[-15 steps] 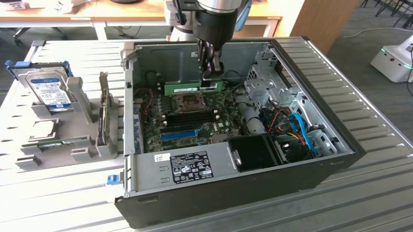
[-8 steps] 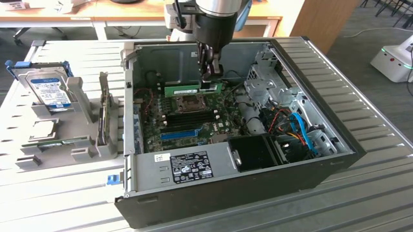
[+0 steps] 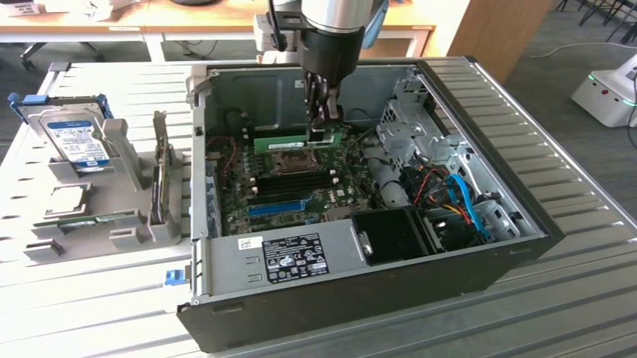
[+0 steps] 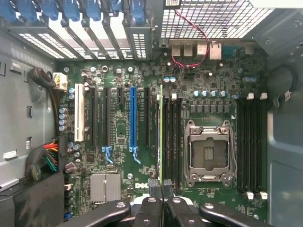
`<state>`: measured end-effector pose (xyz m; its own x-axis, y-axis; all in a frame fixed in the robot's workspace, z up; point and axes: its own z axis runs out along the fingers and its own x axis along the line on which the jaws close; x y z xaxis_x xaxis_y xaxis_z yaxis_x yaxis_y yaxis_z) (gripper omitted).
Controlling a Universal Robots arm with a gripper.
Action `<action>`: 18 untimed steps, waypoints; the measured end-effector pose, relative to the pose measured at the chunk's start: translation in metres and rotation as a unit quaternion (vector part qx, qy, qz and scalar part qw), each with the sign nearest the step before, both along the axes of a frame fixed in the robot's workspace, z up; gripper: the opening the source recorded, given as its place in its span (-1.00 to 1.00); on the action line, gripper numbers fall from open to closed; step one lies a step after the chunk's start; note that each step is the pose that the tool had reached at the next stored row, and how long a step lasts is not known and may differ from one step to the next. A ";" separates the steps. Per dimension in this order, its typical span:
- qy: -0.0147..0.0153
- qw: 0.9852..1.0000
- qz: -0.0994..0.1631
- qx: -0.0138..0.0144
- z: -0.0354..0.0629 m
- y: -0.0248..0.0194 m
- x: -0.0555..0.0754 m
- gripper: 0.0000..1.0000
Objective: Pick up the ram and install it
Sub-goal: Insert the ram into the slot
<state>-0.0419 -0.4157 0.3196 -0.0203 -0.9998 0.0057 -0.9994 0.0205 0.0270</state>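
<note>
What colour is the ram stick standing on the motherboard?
Green; the ram shows best in the exterior view.

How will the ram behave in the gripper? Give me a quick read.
Probably stiff: the ram looks dead straight seen edge-on. Likely light, being a thin board. Possibly fragile under sideways force, since the gripper pinches it at one end only.
</note>
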 end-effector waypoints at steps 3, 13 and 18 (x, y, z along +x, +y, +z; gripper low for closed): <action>0.000 1.000 0.000 0.000 -0.0029 0.0000 0.000 -0.76; 0.000 1.000 0.000 0.000 -0.0106 0.0000 0.000 -0.76; 0.000 1.000 0.000 0.000 -0.0137 0.0000 0.000 -0.76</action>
